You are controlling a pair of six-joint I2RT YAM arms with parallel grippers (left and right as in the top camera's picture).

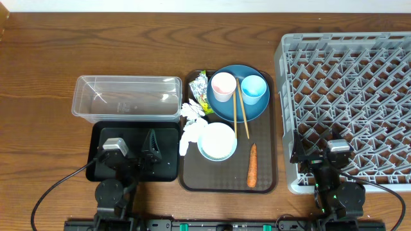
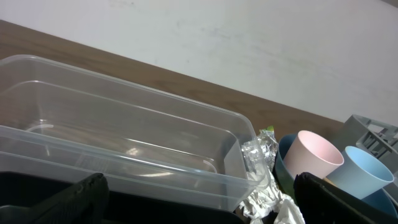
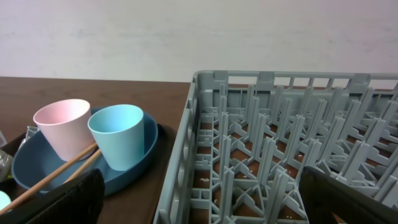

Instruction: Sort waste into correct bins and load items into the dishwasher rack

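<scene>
Left gripper (image 2: 199, 208): jaws wide apart, empty. Right gripper (image 3: 199, 208): same, wide and empty. Crumpled tissues (image 1: 191, 111) ahead-right of left gripper, beside clear tub (image 1: 128, 79). Likely featherlight, soft, squashy; pinch bulkiest fold, close fully.

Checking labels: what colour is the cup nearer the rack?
The cup is light blue, clearest in the right wrist view.

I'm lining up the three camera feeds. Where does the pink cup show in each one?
Overhead: pink cup upper centre, on the blue plate.
Left wrist: lower right, beyond the clear tub.
Right wrist: left side, on the plate.
Shared landmark: the light blue cup just right of it in all three.
</scene>
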